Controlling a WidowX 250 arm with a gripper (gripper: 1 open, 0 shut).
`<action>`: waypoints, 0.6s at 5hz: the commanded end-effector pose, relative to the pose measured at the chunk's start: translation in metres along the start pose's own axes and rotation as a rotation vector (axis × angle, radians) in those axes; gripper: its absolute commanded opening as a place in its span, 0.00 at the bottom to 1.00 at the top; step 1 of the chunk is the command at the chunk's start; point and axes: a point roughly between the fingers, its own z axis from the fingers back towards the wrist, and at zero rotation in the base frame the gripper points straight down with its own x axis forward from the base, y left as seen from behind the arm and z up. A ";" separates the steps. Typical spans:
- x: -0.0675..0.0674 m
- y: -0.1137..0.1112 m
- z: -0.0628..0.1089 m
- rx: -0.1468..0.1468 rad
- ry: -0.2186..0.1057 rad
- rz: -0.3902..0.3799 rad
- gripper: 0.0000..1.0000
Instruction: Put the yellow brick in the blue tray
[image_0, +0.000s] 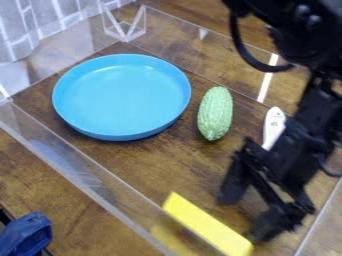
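Observation:
The yellow brick (205, 224) lies flat near the front of the wooden table, blurred behind a clear plastic wall. My gripper (254, 208) stands open just right of it, pointing steeply down, its dark fingers (233, 186) spread wide with nothing held between them. The nearer finger is close to the brick's right end; whether it touches I cannot tell. The blue tray (80, 120), round and shallow, sits at the back left, well apart from both.
A bumpy green gourd (214, 113) lies just right of the tray. A small white object (274, 125) rests behind the gripper. A clear plastic wall (94, 180) runs around the table. A blue thing (20, 238) sits outside at the lower left.

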 end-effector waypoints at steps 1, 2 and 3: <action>-0.021 0.014 -0.006 -0.030 0.012 0.063 1.00; -0.026 0.018 -0.006 -0.016 0.002 0.055 1.00; -0.029 0.019 -0.005 -0.013 -0.006 0.045 1.00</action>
